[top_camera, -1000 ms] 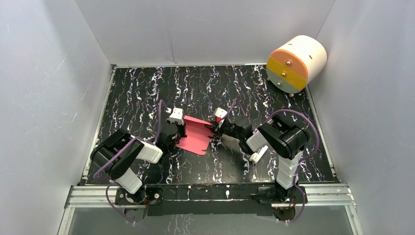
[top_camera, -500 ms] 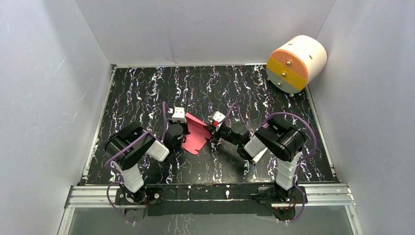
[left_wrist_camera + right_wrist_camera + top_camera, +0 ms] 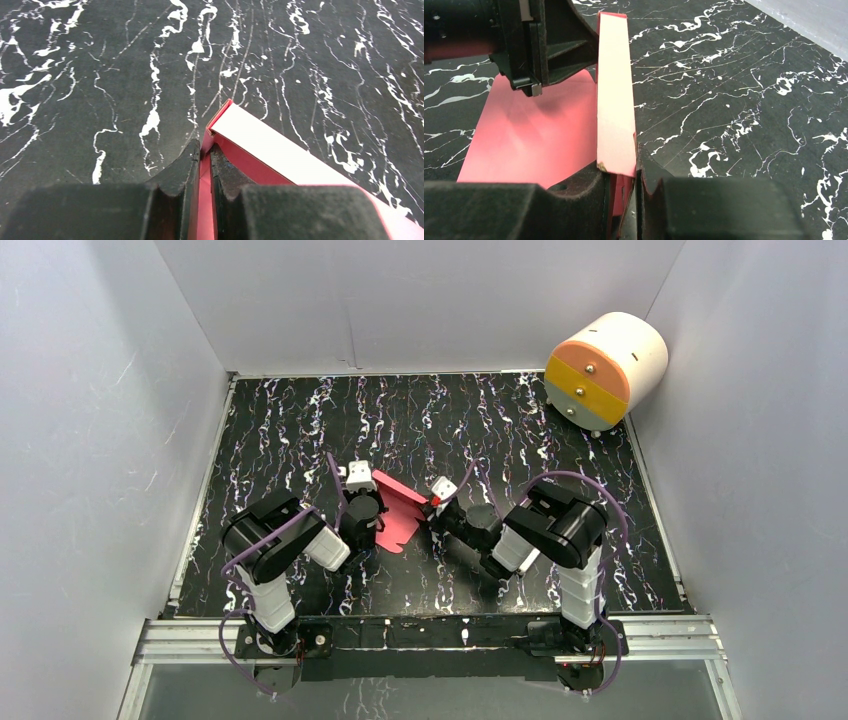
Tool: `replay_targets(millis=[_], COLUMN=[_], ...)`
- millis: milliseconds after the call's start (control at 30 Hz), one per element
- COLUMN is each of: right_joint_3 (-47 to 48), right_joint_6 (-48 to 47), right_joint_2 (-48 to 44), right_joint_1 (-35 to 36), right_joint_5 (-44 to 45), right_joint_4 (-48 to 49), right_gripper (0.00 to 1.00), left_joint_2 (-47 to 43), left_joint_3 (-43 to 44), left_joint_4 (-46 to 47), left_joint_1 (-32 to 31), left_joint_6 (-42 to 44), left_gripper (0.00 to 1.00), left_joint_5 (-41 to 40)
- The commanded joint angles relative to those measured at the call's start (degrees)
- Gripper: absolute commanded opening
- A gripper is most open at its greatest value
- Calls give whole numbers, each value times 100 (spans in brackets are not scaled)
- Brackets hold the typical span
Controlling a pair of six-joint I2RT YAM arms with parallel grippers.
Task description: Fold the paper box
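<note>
Pinching the paper box (image 3: 398,516) at opposite ends, left gripper (image 3: 204,150) and right gripper (image 3: 623,175) both clenched on it. Long folded edge crosswise between them, sheet slanting nearward.

White-and-orange cylinder (image 3: 606,368) at far right corner, black marbled tabletop (image 3: 300,430)

Pink-red paper box (image 3: 398,515), black white-veined table (image 3: 300,420)
</note>
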Motion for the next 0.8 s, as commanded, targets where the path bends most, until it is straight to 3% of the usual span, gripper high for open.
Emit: replay_targets(millis=[0,267,500,767], right_joint_3=[-38,176,82,166], right_joint_6=[40,-16,132,669], right_joint_2=[115,377,339,188], right_joint_1=[149,157,249,405], right_joint_5=[79,-71,41,449], right_joint_4=[537,897,983,656], right_gripper=[27,14,5,2], left_joint_2=[88,-92,-137,21], left_joint_3=[98,-23,117,511], left_joint_4=[-37,-150,-343,-592], left_joint_1=[34,8,12,-172], left_joint_6=[-17,-189,-35,2], left_gripper=[0,0,0,0], left_joint_5=[-855,-436,-1221,-2034])
